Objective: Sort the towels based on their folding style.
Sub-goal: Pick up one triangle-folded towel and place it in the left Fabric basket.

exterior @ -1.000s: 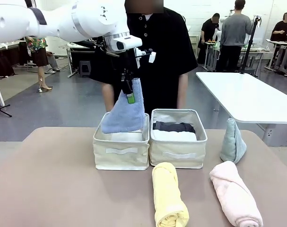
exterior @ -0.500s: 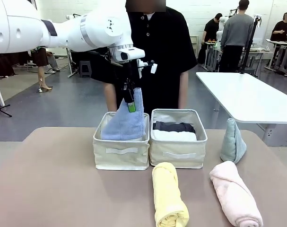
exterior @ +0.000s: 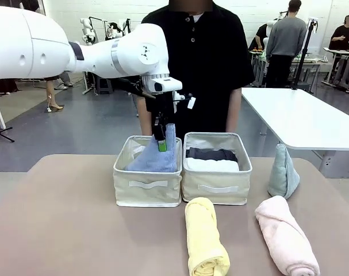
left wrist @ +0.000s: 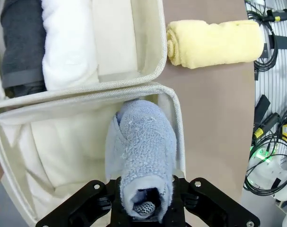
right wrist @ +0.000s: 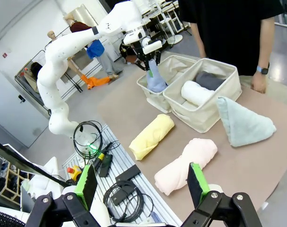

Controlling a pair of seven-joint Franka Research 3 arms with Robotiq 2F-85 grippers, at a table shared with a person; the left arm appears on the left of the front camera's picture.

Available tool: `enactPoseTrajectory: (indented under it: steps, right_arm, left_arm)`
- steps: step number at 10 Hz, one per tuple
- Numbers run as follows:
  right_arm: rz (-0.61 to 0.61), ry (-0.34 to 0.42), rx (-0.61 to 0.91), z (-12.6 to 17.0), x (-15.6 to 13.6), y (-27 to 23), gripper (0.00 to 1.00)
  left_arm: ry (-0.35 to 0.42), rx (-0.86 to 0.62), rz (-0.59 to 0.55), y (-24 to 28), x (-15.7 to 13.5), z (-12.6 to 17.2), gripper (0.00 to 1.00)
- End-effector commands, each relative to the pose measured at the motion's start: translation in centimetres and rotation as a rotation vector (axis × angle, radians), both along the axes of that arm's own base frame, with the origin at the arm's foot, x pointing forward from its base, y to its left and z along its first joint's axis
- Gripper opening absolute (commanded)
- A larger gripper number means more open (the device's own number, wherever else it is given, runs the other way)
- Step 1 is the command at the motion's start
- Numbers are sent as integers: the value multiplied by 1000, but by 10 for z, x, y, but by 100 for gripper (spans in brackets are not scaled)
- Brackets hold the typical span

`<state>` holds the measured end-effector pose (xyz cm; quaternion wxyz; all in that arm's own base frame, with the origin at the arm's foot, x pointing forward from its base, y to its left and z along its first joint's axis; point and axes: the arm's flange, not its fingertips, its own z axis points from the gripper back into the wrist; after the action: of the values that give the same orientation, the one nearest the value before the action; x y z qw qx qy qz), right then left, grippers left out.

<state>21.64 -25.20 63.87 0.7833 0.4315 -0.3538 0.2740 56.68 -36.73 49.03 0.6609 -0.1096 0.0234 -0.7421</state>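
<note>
Item one: lavender-blue towel (exterior: 158, 160) — nubbly terry folded to a wedge. Its base sits inside the left bin (exterior: 147, 187) and its tip is pinched in my left gripper (exterior: 161, 142), fingers clenched on it.

Right bin (exterior: 216, 187): dark grey roll (exterior: 211, 154) behind, white roll (exterior: 213, 165) in front.

On the tan table (exterior: 65, 218) I count a yellow roll (exterior: 206, 236) before the bins, a pale pink roll (exterior: 286, 236) to its right, and a pale teal wedge (exterior: 283, 172) upright just beside the right bin.

My right gripper (right wrist: 142, 183) — fingers spread, holding nothing.

Room: grey floor (exterior: 76, 132), a white table (exterior: 300, 118), a person in black (exterior: 203, 63) behind the bins.
</note>
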Motion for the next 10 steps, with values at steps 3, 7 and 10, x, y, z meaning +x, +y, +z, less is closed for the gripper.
enactPoseTrajectory:
  steps: [3, 7, 10]
  right_arm:
    - [6, -23, 20, 3, 0, 0, 100]
    - [6, -23, 20, 3, 0, 0, 100]
    - [6, -23, 20, 3, 0, 0, 100]
  left_arm:
    - [-2, 60, 38, -7, -9, -39, 21]
    - [-138, 200, 19, -17, -38, -82, 21]
    - [-136, 216, 0, -19, -45, -95, 21]
